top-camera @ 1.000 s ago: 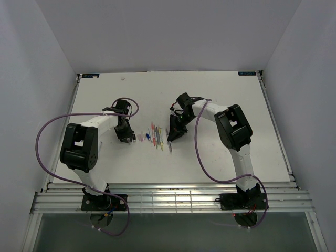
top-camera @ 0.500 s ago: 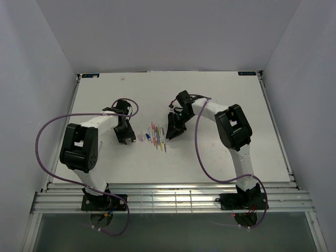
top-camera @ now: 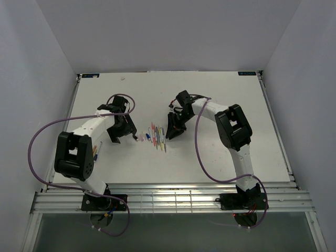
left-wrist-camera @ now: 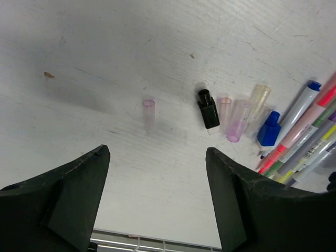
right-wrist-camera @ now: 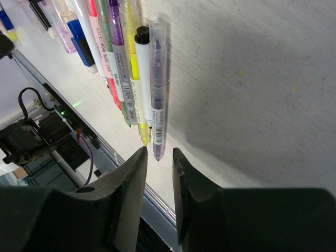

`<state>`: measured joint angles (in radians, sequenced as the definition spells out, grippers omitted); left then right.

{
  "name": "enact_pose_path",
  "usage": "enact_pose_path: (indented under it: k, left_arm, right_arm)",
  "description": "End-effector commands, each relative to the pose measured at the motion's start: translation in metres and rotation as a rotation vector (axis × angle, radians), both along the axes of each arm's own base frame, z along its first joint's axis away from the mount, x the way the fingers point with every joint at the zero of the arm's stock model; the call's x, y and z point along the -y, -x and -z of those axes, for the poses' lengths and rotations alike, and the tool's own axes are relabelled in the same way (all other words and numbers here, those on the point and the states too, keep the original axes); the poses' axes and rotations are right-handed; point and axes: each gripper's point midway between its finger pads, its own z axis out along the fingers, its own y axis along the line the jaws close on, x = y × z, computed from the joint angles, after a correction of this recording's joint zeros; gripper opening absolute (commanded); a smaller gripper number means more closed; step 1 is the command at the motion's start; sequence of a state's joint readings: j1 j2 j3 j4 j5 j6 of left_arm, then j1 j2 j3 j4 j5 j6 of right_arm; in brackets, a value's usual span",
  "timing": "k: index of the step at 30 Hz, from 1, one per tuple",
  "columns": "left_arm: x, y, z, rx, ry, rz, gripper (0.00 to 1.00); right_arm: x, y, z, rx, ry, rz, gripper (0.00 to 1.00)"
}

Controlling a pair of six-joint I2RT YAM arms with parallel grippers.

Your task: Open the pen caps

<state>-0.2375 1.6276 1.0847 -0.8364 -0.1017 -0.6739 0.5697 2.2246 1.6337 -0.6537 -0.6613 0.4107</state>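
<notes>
A white bench holds a row of pens laid side by side near its middle. Their long axes run from far to near with a slight slant, and the pointed ends face the near edge. They are thin plastic sticks. The clear purple pen lies at the right end of the row, with a white pen beside it, then a yellow one.

Loose pen caps lie on their sides just left of the row. They are short tubes: one blue, one black, and several see-through pink or yellowish. One clear pink cap lies alone, furthest left of the row.

The left gripper hangs over the bench left of the row, its jaws wide apart and empty. A second ago it sat closer to the bench and has since risen. The right gripper hovers at the row's right end, a little farther back than a second ago. Its jaws stand slightly apart with nothing between them.
</notes>
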Motion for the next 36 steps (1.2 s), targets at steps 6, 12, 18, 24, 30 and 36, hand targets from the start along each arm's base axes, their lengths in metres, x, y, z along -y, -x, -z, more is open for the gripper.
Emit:
enact_pose_path:
  k: [6, 12, 18, 24, 30, 36]
  left_arm:
    - [-0.023, -0.018, -0.062, 0.125, -0.104, -0.082, 0.84]
    - [-0.042, -0.014, -0.068, 0.131, -0.160, -0.014, 0.81]
    - [-0.088, -0.013, -0.066, 0.130, -0.243, -0.034, 0.80]
    - [-0.124, -0.017, -0.060, 0.159, -0.216, -0.059, 0.77]
    - [-0.121, -0.018, -0.055, 0.180, -0.184, -0.063, 0.78]
    - [-0.108, -0.034, -0.090, 0.387, -0.098, -0.123, 0.78]
  right_arm:
    - [-0.005, -0.002, -0.028, 0.071, -0.065, -0.023, 0.33]
    - [-0.006, 0.012, -0.030, 0.039, -0.089, -0.035, 0.33]
    - [-0.015, 0.029, -0.034, 0.025, -0.109, -0.069, 0.33]
    - [-0.021, 0.035, -0.032, 0.013, -0.117, -0.086, 0.33]
    - [-0.021, 0.036, -0.032, 0.012, -0.120, -0.090, 0.33]
    - [-0.020, 0.034, -0.031, 0.029, -0.099, -0.096, 0.33]
